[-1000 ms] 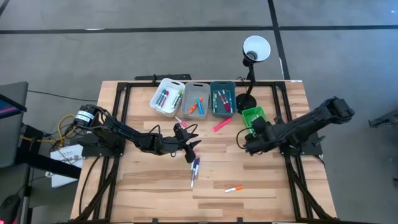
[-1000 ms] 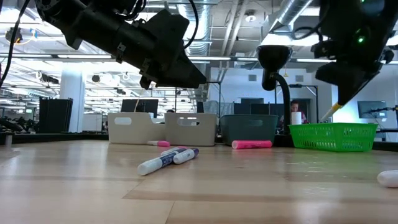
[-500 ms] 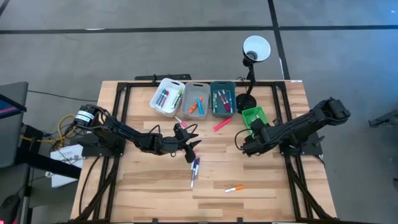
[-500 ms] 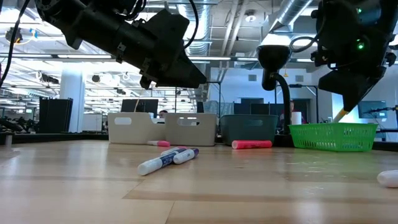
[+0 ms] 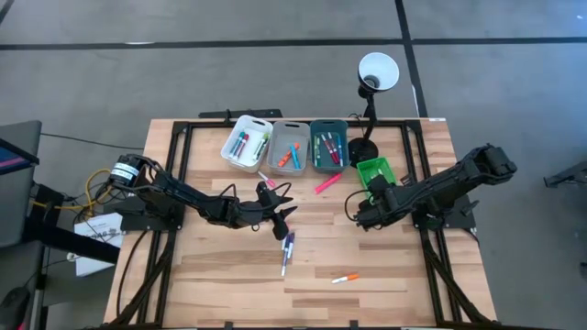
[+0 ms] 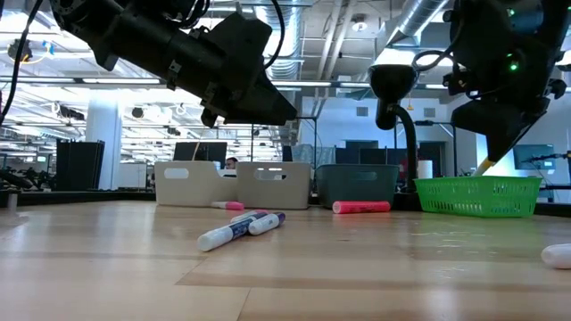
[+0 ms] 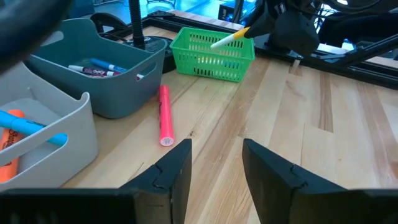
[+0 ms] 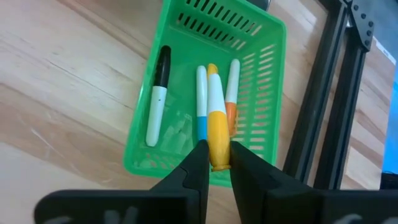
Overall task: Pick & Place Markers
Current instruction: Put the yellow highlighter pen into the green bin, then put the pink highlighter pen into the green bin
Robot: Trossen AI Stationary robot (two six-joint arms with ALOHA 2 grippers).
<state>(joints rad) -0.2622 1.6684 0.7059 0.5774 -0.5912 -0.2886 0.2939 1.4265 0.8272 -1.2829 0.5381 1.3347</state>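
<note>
Though hidden overhead, right hand (image 8: 215, 163) grips a yellow marker (image 8: 216, 127); left hand (image 7: 216, 165) hangs open.

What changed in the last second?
The right gripper, shut on a yellow-and-white marker, shifted slightly toward the table's middle, hanging above the green basket. Nothing was let go. The left gripper stayed open mid-table; the loose markers and the pink marker lie unchanged.

Parted left fingers (image 7: 171, 171) face a pink marker (image 7: 165, 115) (lying flat) beside the teal bin (image 7: 118, 78)
</note>
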